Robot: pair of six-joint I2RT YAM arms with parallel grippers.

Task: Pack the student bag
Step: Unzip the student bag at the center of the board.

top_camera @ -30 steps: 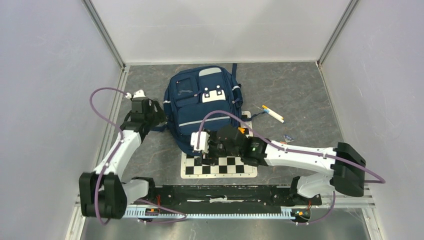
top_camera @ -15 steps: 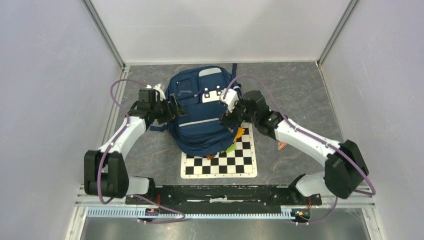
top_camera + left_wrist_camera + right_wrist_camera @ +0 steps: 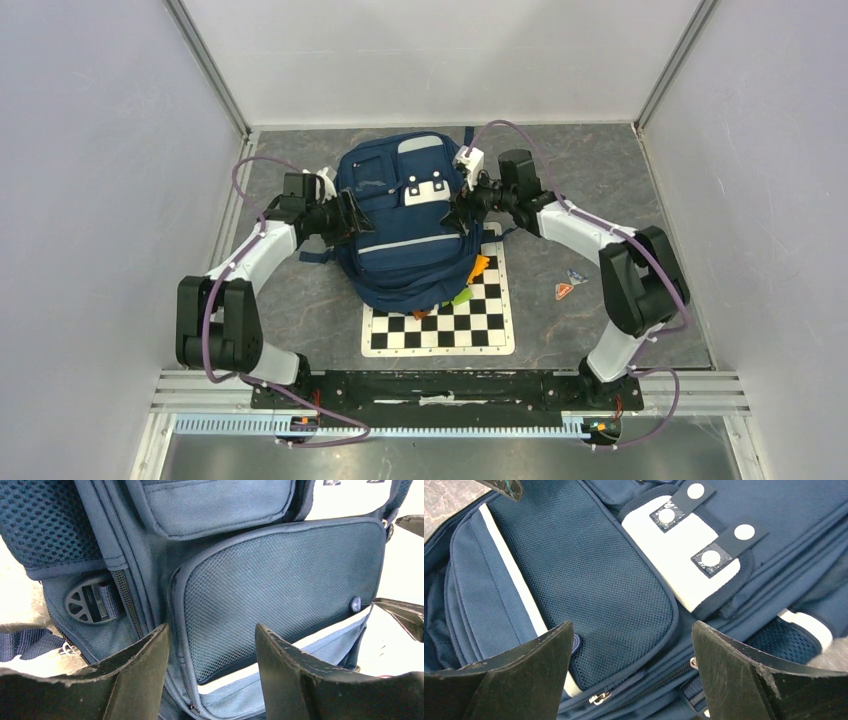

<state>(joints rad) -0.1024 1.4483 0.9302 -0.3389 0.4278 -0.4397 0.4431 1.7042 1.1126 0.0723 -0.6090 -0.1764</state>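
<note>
Top external | student bag on checkerboard | left end effector, right end effector spread, empty

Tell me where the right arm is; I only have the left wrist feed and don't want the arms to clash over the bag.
Observer: In the top view the right gripper is at the right edge of the student bag, opposite the left gripper.
Operator: Is it gripping anything?
Observer: No. The right wrist view shows its jaws open and clamped on nothing, with the mesh front pocket beyond them.
Operator: Anything lying outside the bag?
Observer: Yes, a small orange item lies on the table, right of the checkerboard mat.
</note>
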